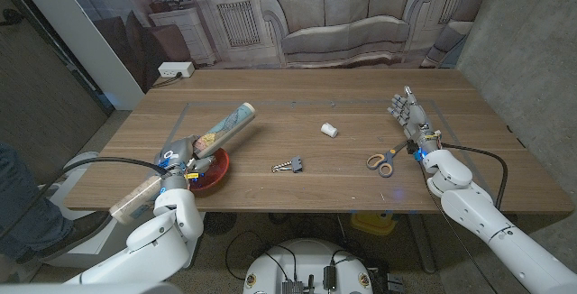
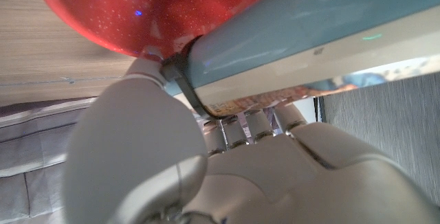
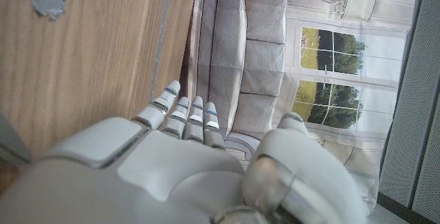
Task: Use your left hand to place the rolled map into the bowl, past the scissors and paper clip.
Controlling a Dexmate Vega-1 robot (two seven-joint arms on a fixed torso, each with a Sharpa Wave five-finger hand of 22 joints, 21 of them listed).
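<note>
The rolled map [image 1: 223, 129], a pale blue tube with a coloured print, slants up and away from the red bowl [image 1: 214, 173] near the table's front left. My left hand [image 1: 178, 160] grips the map around its middle at the bowl's left rim. In the left wrist view the fingers [image 2: 237, 129] wrap the blue map [image 2: 302, 35] right under the glittery red bowl [image 2: 137, 11]. The scissors [image 1: 387, 160], with orange and blue handles, lie at the front right. A grey paper clip [image 1: 289, 165] lies mid-table. My right hand [image 1: 406, 111] stands open beyond the scissors, fingers up.
A small white roll [image 1: 329, 130] sits past the middle of the table. A person's leg [image 1: 22, 208] shows at the left edge, off the table. A backdrop printed with a sofa [image 1: 343, 14] hangs behind the table's far edge.
</note>
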